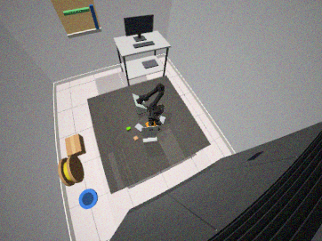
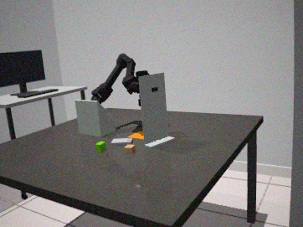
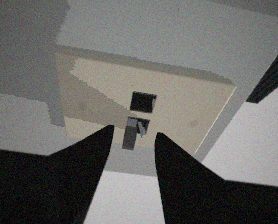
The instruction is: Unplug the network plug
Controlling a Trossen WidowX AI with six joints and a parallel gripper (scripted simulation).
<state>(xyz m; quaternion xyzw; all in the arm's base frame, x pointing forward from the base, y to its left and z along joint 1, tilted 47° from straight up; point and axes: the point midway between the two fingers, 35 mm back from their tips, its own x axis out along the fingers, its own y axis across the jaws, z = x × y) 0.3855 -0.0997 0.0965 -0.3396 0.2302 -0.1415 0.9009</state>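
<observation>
The upright panel (image 2: 154,114) stands on the table, with its cream socket plate (image 3: 175,100) large in the wrist view. The plate has a black upper opening (image 3: 143,102) and a lower one, where the small grey plug (image 3: 129,137) sits; a thin light tab (image 3: 142,129) shows beside it. My gripper (image 3: 135,134) is open, part-way, with nothing between its fingertips. In the wrist view, the tips lie on either side of the plug's image; contact cannot be told. The panel hides most of the gripper in the exterior view. I cannot tell which table marking is the square.
An orange patch (image 2: 136,136) and a pale flat piece (image 2: 122,141) lie near the panel's foot (image 2: 160,141). A green cube (image 2: 100,147) (image 1: 128,128) and a tan cube (image 2: 130,148) (image 1: 136,138) are nearby. A grey-green block (image 2: 89,118) stands by the arm.
</observation>
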